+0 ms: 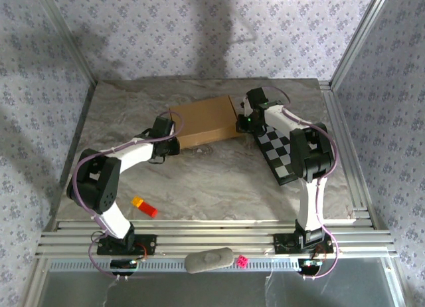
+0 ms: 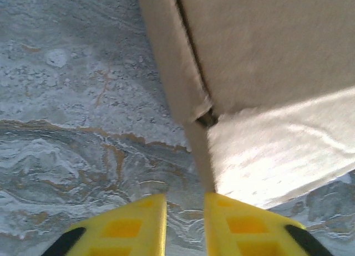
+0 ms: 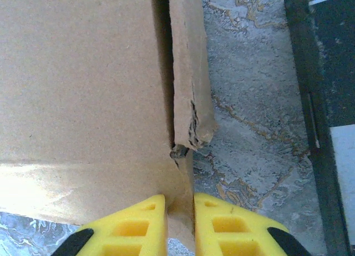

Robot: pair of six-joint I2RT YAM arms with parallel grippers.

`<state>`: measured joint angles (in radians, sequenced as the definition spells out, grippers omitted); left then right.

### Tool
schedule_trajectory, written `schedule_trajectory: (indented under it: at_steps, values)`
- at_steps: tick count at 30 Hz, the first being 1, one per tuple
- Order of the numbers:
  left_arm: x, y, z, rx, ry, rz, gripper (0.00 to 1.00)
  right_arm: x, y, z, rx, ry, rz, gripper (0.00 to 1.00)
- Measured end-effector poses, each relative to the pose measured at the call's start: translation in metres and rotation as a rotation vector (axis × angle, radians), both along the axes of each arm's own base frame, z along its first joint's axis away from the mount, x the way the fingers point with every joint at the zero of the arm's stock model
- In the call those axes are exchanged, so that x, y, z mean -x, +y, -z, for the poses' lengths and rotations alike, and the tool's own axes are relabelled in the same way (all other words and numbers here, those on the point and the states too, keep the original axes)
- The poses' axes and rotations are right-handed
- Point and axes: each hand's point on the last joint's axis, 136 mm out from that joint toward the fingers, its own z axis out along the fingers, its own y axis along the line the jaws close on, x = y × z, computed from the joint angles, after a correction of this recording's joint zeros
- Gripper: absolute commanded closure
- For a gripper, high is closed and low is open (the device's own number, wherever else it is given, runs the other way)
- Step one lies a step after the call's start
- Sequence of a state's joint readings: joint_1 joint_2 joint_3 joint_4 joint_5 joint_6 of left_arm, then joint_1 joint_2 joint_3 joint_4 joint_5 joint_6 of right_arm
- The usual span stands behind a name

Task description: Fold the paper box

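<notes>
The paper box (image 1: 206, 121) lies folded flat and brown at the back middle of the table. My left gripper (image 1: 167, 135) is at its front left corner. In the left wrist view the box (image 2: 266, 56) has its corner edge reaching the right fingertip, and the left gripper (image 2: 186, 198) stands open a little, with bare marble in the gap. My right gripper (image 1: 244, 121) is at the box's right end. In the right wrist view the right gripper (image 3: 180, 198) is shut on a thin cardboard edge of the box (image 3: 83, 73), just below a frayed side flap (image 3: 191, 73).
A black-and-white checkered board (image 1: 279, 151) lies right of the box, and its dark edge (image 3: 319, 56) is close to the right gripper. A small red and orange block (image 1: 144, 206) sits front left. A grey pebble-shaped thing (image 1: 209, 260) and a pink die (image 1: 243, 260) rest on the front rails.
</notes>
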<state>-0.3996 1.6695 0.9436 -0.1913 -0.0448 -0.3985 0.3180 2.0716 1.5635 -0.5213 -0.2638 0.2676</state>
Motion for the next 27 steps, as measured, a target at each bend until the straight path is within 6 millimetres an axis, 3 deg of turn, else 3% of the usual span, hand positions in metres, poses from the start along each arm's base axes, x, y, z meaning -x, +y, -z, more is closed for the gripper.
schedule_trajectory:
  at_steps: [3,7,11,14,17,20,27]
  values:
    - [0.004,0.003,-0.004,-0.003,0.017,-0.017,0.66,-0.002,-0.002,0.000,-0.001,-0.002,0.006,0.83]
    - [0.002,0.006,-0.033,0.049,-0.011,-0.070,0.62,-0.003,-0.004,0.000,0.004,-0.005,0.011,0.83]
    - [-0.014,0.016,-0.067,0.157,-0.049,-0.179,0.61,-0.003,-0.004,0.000,0.005,-0.005,0.011,0.83]
    - [-0.031,0.025,-0.080,0.246,-0.030,-0.264,0.61,-0.003,-0.004,0.000,0.005,-0.005,0.011,0.83]
    - [-0.052,0.022,-0.081,0.333,0.017,-0.328,0.59,-0.003,-0.004,0.000,0.005,-0.005,0.011,0.83]
    - [-0.061,0.010,-0.073,0.389,0.088,-0.363,0.58,-0.003,-0.004,0.000,0.004,-0.006,0.011,0.83]
    - [-0.097,-0.012,-0.057,0.362,0.197,-0.352,0.58,-0.004,-0.004,-0.001,0.004,-0.008,0.011,0.83]
